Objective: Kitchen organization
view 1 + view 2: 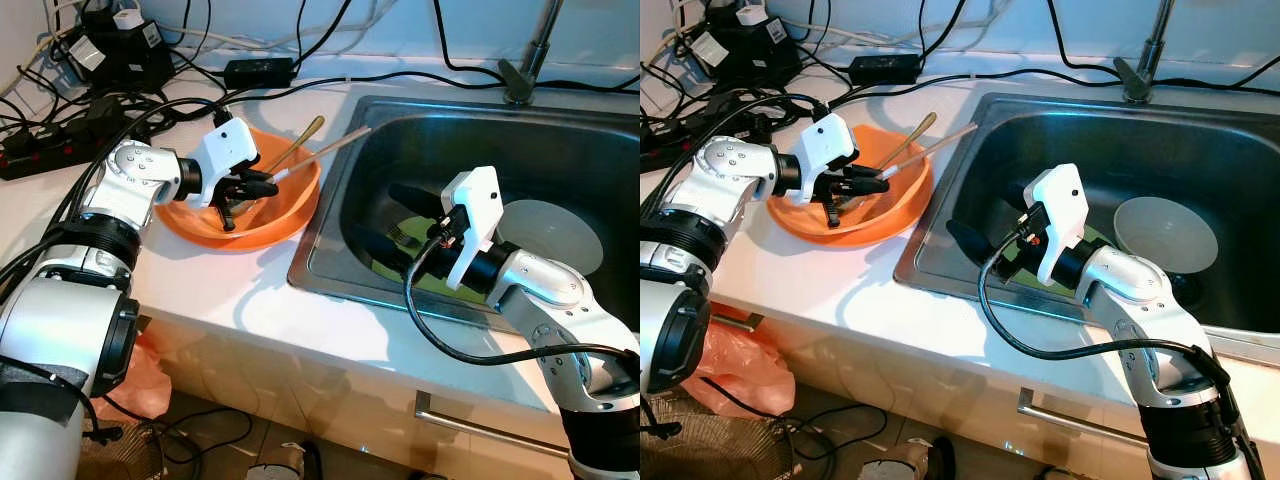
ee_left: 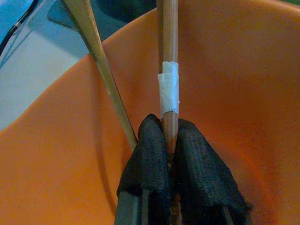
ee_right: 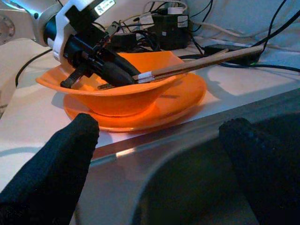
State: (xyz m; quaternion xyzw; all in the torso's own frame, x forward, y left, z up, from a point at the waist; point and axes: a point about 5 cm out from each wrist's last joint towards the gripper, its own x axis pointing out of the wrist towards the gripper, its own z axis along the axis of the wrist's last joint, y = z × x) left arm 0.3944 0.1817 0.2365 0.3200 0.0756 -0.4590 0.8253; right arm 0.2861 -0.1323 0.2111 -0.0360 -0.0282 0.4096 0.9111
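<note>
An orange bowl [image 1: 290, 205] sits on an orange plate [image 3: 183, 98] on the white counter, left of the sink. My left gripper [image 1: 262, 183] reaches into the bowl and is shut on a pair of wooden chopsticks [image 1: 320, 152] bound with white tape [image 2: 168, 89]; their far ends stick out over the sink's rim. A gold-handled utensil [image 1: 300, 142] leans in the bowl beside them. My right gripper [image 1: 398, 222] hangs open over the steel sink [image 1: 330, 270], above a green item [image 1: 385, 268] and a fork [image 1: 402, 236], holding nothing.
A white bowl [image 1: 555, 235] lies in the sink's right half. The faucet [image 1: 527, 60] stands behind the sink. Power strips, adapters and black cables [image 1: 100, 60] crowd the counter's back left. A cabinet handle [image 1: 480, 425] sits below the counter edge.
</note>
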